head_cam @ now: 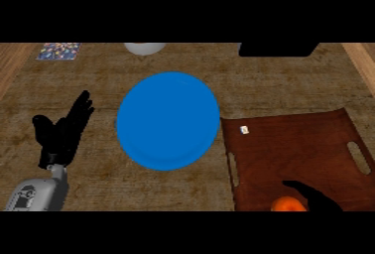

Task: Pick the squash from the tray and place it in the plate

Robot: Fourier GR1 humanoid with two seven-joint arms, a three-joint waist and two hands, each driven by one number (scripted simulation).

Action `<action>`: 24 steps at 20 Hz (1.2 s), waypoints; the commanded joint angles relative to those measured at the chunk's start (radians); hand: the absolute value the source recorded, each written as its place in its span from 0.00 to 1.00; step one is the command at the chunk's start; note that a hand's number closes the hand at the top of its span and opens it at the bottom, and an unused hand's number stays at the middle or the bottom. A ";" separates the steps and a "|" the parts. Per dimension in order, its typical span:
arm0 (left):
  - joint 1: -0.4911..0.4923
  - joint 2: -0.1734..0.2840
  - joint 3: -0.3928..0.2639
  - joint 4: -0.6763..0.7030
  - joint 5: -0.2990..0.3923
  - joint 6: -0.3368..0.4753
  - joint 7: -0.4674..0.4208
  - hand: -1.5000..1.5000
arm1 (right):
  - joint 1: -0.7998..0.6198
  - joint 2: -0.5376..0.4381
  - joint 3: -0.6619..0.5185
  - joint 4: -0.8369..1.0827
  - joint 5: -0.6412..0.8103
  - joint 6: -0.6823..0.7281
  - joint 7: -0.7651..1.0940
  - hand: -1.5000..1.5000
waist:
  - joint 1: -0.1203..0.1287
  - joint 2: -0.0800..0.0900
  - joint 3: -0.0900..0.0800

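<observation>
A blue plate (pixel 168 120) lies in the middle of the counter with nothing on it. To its right sits a dark brown tray (pixel 293 149) with slot handles. At the tray's near edge an orange squash (pixel 287 204) shows only in part. My right hand (pixel 313 196) enters from the lower edge right beside the squash, touching or overlapping it; its fingers are mostly cut off by the view's edge. My left hand (pixel 64 130) rests open to the left of the plate, fingers pointing up.
A small white tag (pixel 244 130) lies in the tray's far left corner. At the far edge stand a white bowl (pixel 144 48), a black object (pixel 277 49) and a patterned tile (pixel 58 51). Wooden strips border the counter's sides.
</observation>
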 commanded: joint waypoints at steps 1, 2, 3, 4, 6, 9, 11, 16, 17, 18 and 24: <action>0.020 0.013 0.025 -0.022 -0.002 -0.016 -0.007 0.50 | 0.019 0.018 0.082 -0.004 0.063 0.001 -0.034 1.00 | 0.002 0.002 0.005; 0.024 -0.005 0.032 0.038 0.009 -0.036 -0.051 0.50 | -0.027 0.016 0.045 0.058 0.036 0.010 -0.066 1.00 | 0.002 0.003 0.005; 0.034 0.001 0.024 -0.027 -0.005 -0.024 -0.013 0.50 | 0.016 0.028 0.056 0.046 0.053 -0.038 -0.098 1.00 | 0.001 0.002 0.005; 0.029 0.026 0.029 -0.082 0.020 -0.046 0.064 0.50 | -0.017 0.043 0.043 0.083 0.038 -0.034 -0.095 1.00 | 0.004 0.001 0.006; -0.021 0.006 0.054 0.010 0.016 -0.037 0.016 0.50 | -0.012 0.060 0.062 0.066 0.068 -0.041 -0.080 1.00 | 0.000 0.002 0.005; 0.006 0.001 0.035 -0.071 0.000 -0.030 0.055 0.50 | -0.029 0.078 0.051 0.049 0.065 -0.046 -0.077 1.00 | 0.003 0.001 0.006; -0.025 0.035 0.094 0.067 0.029 -0.090 -0.033 0.50 | 0.002 0.065 0.023 0.016 0.107 -0.114 -0.096 1.00 | -0.004 0.003 0.005; -0.058 -0.016 -0.015 0.008 -0.021 -0.068 0.013 0.50 | -0.278 0.277 0.504 0.080 0.321 0.058 -0.034 1.00 | 0.121 0.016 0.000; -0.067 -0.015 -0.018 0.003 -0.018 -0.074 0.016 0.50 | -0.318 0.303 0.543 0.101 0.322 0.086 -0.048 1.00 | 0.158 0.019 -0.001; -0.076 -0.018 -0.026 0.015 -0.019 -0.083 0.014 0.50 | -0.374 0.324 0.579 0.112 0.352 0.086 -0.030 1.00 | 0.144 0.019 -0.001; -0.067 -0.022 -0.016 0.025 -0.024 -0.064 0.024 0.50 | -0.611 0.328 0.706 0.099 0.440 -0.122 0.155 1.00 | 0.096 0.002 0.003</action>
